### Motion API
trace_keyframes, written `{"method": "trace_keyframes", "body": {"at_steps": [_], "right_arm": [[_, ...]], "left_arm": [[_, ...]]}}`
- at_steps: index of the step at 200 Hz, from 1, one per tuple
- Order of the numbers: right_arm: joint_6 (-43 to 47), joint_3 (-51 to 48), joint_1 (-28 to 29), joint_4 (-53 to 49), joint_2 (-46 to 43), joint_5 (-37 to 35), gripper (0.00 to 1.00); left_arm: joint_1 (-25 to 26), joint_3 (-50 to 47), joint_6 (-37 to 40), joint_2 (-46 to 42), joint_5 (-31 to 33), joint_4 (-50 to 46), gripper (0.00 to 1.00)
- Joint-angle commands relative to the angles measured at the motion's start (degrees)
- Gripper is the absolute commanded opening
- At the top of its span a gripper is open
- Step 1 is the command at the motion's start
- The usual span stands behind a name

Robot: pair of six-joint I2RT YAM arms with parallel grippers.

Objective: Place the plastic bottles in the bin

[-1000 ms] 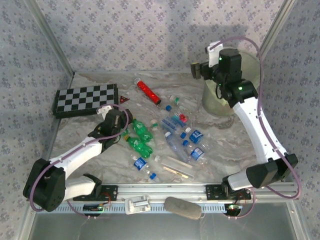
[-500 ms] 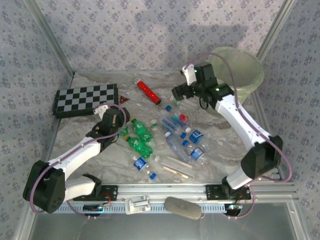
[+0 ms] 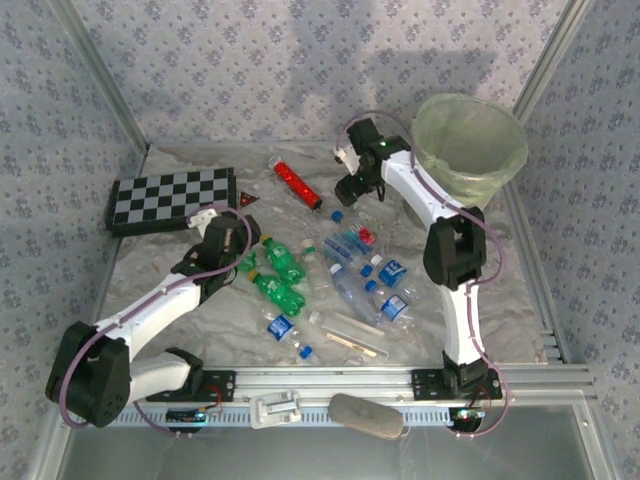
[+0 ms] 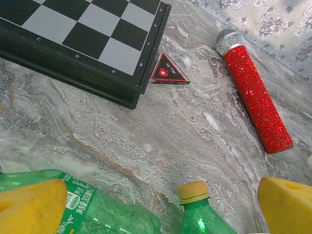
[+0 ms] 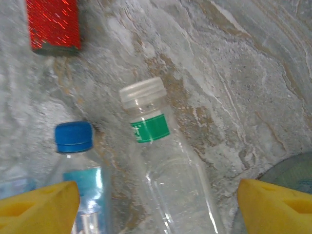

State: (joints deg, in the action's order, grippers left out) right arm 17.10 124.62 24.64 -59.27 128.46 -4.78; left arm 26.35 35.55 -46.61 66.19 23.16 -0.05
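Right wrist view: my right gripper (image 5: 157, 204) gapes released astride a white-capped clear bottle (image 5: 156, 161) at frame centre, seemingly untouched; my left gripper (image 4: 158, 204) gapes over green bottles (image 4: 117, 214).

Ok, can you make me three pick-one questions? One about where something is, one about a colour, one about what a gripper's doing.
1. Where is the bin? A near left corner; B far right corner; C in the middle.
2. What colour is the cap on the green bottle? A yellow; B red; C black.
3. How is the right gripper? A shut tight; B open above a clear bottle; C gripping a cup.
Answers: B, it stands back right; A, it shows yellow; B, its jaws stand wide apart.
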Motion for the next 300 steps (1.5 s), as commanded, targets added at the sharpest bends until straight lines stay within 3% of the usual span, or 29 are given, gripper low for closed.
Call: {"method": "trace_keyframes", "body": {"at_steps": [1,93,253,300], "right_arm": [[4.47,5.35,-0.17,-11.43,4.22,-5.24,0.86],[6.14,2.12,-1.17,-11.54,7.82,-8.84,0.84],[6.31,-0.91,-1.62,-6.74,11.76,-5.77,0.83],[6.63,-1.19,-1.44,-4.96,10.05,-5.40,0.68]], "left_arm": [[-0.34,-0.20,-0.06,-2.15,-0.72,-0.47,1.00],[-0.35,-0.39,-0.36,-2.74,-1.60,-0.08,1.00],[-0.33,-1.19,-1.48,-4.25,-2.15,-0.38,1.00],[-0.33,-1.27,-1.53,-4.25,-2.15,-0.38,1.00]]}}
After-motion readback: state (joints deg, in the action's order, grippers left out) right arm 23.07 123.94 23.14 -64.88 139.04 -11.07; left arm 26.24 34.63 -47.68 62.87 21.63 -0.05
